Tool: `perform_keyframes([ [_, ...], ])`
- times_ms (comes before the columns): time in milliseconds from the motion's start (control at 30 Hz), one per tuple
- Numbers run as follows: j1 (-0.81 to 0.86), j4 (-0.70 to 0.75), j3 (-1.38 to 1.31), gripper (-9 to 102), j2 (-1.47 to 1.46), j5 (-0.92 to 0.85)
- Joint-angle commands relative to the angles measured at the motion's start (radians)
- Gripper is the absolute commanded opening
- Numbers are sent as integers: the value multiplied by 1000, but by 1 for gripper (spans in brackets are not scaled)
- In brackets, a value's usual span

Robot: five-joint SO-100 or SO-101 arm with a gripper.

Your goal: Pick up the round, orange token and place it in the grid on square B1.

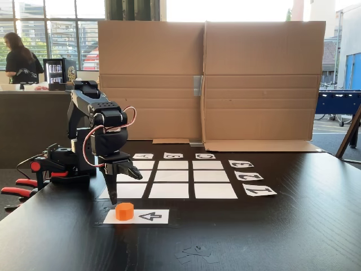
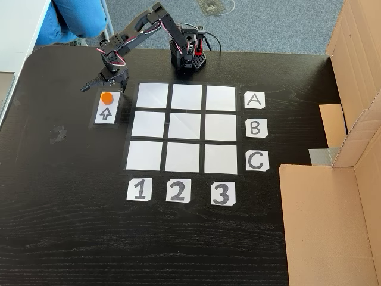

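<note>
The round, orange token (image 1: 124, 211) (image 2: 106, 98) sits on the white arrow card (image 1: 151, 216) (image 2: 106, 113), just outside the grid (image 1: 211, 175) (image 2: 221, 126) on its row-1 side. My gripper (image 1: 125, 186) (image 2: 102, 89) hangs open right above and slightly behind the token, one finger pointing down beside it and the other splayed outward, holding nothing. Square B1 (image 1: 169, 191) (image 2: 148, 124) is the middle cell of the row nearest the card, and it is bare. All other cells look bare too.
A tall cardboard wall (image 1: 208, 79) (image 2: 351, 149) stands along the grid's far side. The arm's base (image 1: 62, 164) (image 2: 187, 56) is clamped with red-handled clamps (image 1: 17, 189) at the table edge. Label cards A/B/C and 1/2/3 border the grid. A person (image 1: 20, 59) stands far behind.
</note>
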Motion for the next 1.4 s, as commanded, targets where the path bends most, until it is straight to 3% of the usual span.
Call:
perform_keyframes([
  [0, 0, 3, -64, 89, -18, -23],
  [433, -6, 12, -175, 89, -112, -44],
  [500, -8, 12, -179, 84, -114, -44],
  [533, -9, 12, -179, 79, -115, -46],
  [600, -9, 12, -179, 58, -117, -51],
  [733, -12, 5, -179, 0, -118, -110],
  [1367, 32, 28, -170, 0, -25, -155],
])
